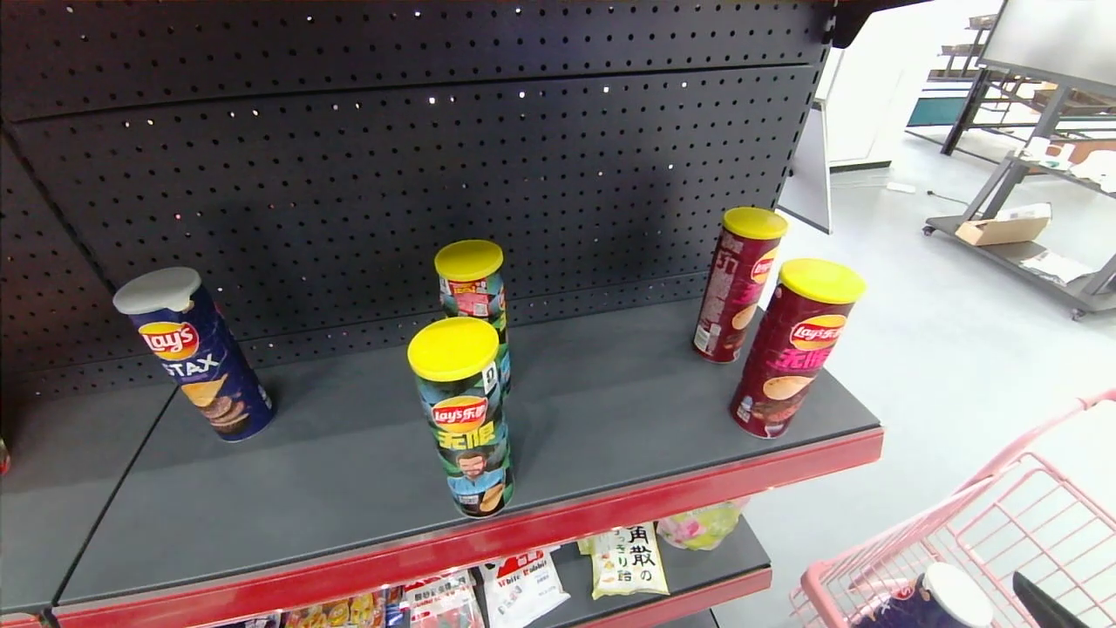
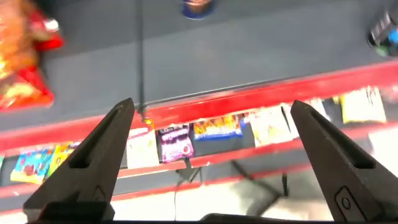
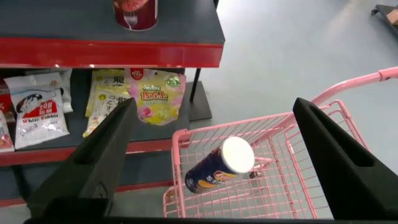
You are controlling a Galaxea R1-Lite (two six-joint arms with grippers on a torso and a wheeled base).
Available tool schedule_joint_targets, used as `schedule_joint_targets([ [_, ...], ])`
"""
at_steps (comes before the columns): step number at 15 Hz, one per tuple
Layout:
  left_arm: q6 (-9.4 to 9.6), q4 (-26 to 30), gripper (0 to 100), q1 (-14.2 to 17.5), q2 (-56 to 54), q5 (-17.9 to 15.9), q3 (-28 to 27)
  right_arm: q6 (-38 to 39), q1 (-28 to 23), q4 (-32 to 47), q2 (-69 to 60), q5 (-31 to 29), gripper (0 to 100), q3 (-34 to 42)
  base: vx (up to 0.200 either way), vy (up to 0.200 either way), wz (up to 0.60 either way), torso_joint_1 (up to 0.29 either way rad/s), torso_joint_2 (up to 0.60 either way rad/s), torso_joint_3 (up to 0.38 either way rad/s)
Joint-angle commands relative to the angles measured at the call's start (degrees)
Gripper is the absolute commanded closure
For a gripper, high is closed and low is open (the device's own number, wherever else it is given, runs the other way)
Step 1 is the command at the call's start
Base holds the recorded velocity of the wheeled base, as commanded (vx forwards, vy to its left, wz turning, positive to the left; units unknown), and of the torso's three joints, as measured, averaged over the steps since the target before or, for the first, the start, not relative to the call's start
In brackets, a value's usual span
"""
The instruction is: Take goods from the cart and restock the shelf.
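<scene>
I see the shelf (image 1: 349, 453) beside the cart (image 3: 177, 149) with room to spare. The blue can (image 3: 217, 167) lies tilted inside the cart, lid end raised, directly below my right fingers (image 3: 93, 162), which are spread wide. My left fingers (image 2: 87, 162), also spread, are well away from the cart. The right arm's nearer.

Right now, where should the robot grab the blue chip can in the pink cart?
Grip the blue can around its middle, from above, jaws across its width. It lies tilted inside the cart, whose wire walls block the sides.
</scene>
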Motion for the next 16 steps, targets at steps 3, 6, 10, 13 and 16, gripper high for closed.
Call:
schedule_joint_targets([
  [3, -0.02, 0.6, 0, 0.6, -10.8, -2.3, 2.2, -1.8, 0.1, 13.0, -14.7, 0.1, 0, -2.7, 0.000, 0.000, 0.00, 0.000, 0.00, 0.000],
  [6, 0.60, 0.4, 0, 0.2, -12.3, -2.4, 2.8, -1.9, 0.3, 18.3, -18.9, 0.1, 0, -2.7, 0.000, 0.000, 0.00, 0.000, 0.00, 0.000],
  [10, 1.04, 0.5, 0, -0.7, -14.1, -2.4, 3.4, -3.0, 0.5, 19.8, -20.6, 0.4, 0, -2.7, 0.000, 0.000, 0.00, 0.000, 0.00, 0.000],
  [13, 1.30, 0.5, 0, -0.7, -14.1, -2.3, 3.6, -5.4, 0.5, 19.8, -21.5, 0.4, 0, -3.0, -0.133, 0.000, 0.00, 0.000, 0.00, -0.002],
  [16, 1.74, 0.4, 0, -0.7, -14.1, -2.2, 3.7, -5.8, 0.5, 19.9, -21.6, 0.5, 0, -2.9, -0.200, 0.000, 0.00, 0.002, 0.01, 0.001],
])
